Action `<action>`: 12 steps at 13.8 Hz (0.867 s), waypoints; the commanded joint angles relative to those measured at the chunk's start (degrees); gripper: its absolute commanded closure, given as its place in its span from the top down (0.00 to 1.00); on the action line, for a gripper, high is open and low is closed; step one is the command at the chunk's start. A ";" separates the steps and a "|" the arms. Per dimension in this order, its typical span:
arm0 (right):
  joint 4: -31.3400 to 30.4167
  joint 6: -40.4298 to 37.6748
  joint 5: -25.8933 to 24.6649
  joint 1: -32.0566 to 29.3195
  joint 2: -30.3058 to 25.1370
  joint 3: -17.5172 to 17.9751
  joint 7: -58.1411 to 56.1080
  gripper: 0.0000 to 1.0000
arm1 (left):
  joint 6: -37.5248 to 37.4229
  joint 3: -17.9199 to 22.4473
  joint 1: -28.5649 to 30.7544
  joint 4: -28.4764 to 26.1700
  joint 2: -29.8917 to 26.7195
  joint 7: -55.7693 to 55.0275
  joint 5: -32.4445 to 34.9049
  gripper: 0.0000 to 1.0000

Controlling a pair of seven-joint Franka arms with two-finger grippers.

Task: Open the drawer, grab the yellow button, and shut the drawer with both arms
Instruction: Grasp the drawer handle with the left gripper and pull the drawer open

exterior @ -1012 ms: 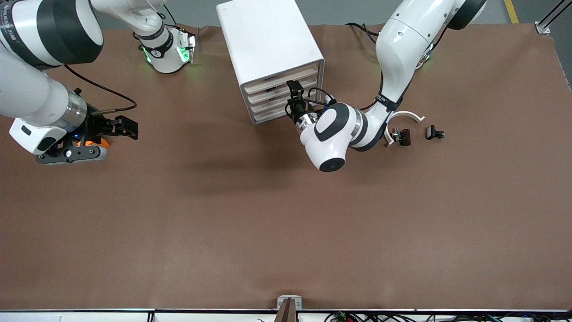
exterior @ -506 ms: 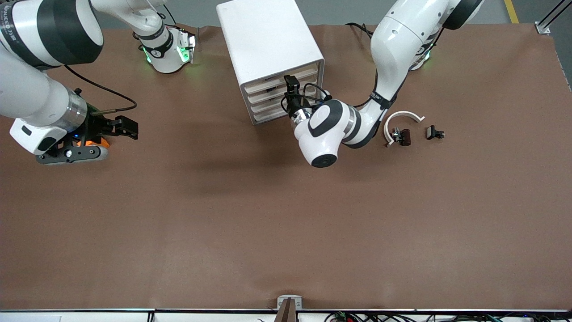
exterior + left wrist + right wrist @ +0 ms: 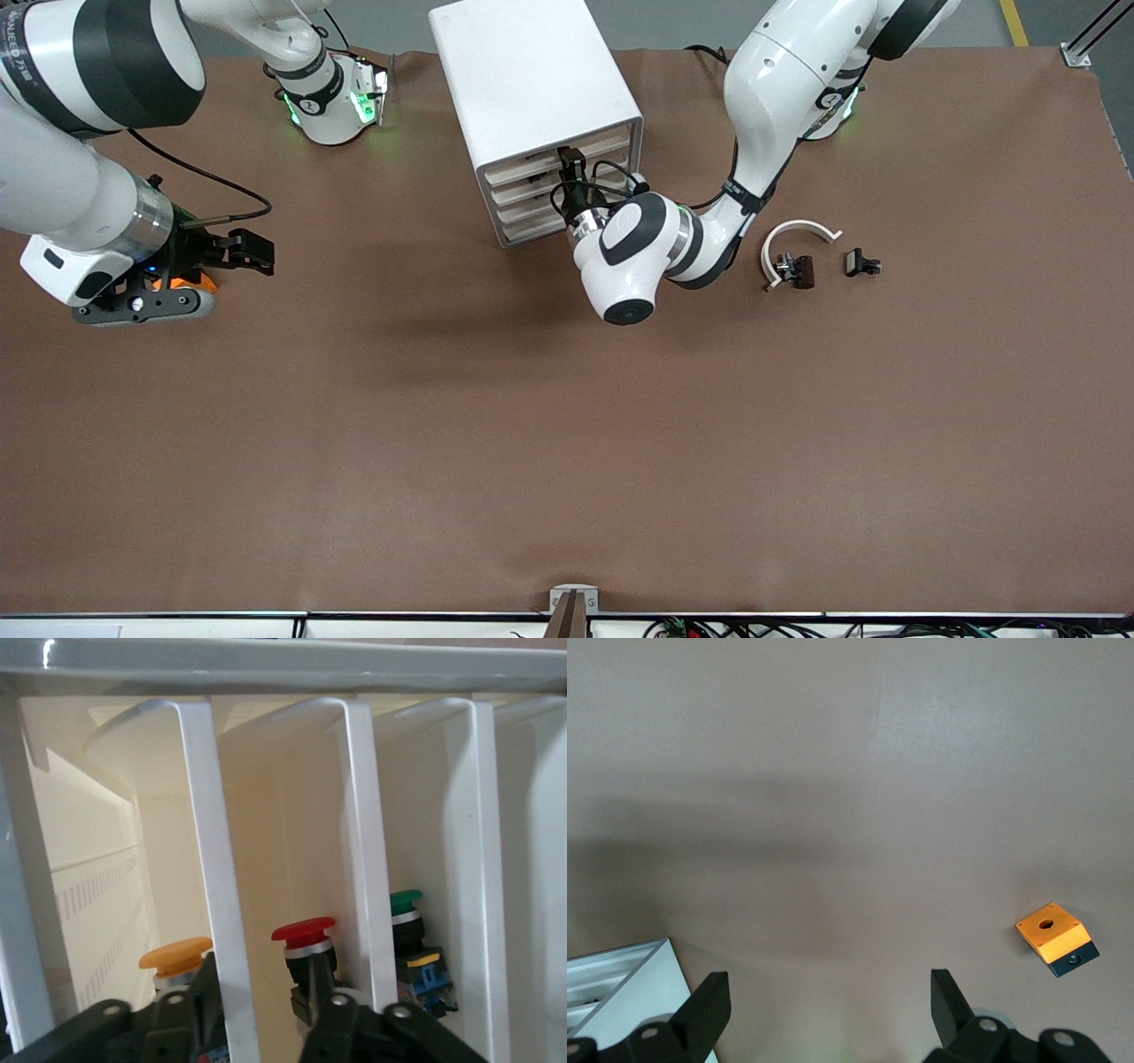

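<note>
The left gripper [image 3: 568, 174] is at the front of the white cabinet [image 3: 532, 80], its two fingers [image 3: 205, 979] straddling the flat front of one drawer [image 3: 213, 895], one on each face, though whether they press it I cannot tell. The orange-capped button [image 3: 175, 954] sits inside that drawer (a red-capped one [image 3: 303, 934] and a green-capped one [image 3: 406, 901] sit in neighbouring drawers). The right gripper [image 3: 828, 1001] waits over the table toward the right arm's end, fingers spread wide and empty, near an orange block [image 3: 1056, 937].
</note>
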 commanded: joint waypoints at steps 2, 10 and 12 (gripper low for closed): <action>0.65 -0.53 1.04 0.43 0.45 -0.21 0.18 1.00 | -1.14 0.22 -0.16 0.74 0.37 -1.17 -1.11 0.16; 0.82 -0.62 4.55 1.57 0.36 -0.13 4.55 1.00 | -1.14 2.49 1.24 2.31 0.45 -1.70 1.70 0.10; 0.91 -0.53 4.73 3.50 0.28 -0.13 9.03 1.00 | -0.70 3.73 1.86 4.07 1.68 -1.52 1.61 0.11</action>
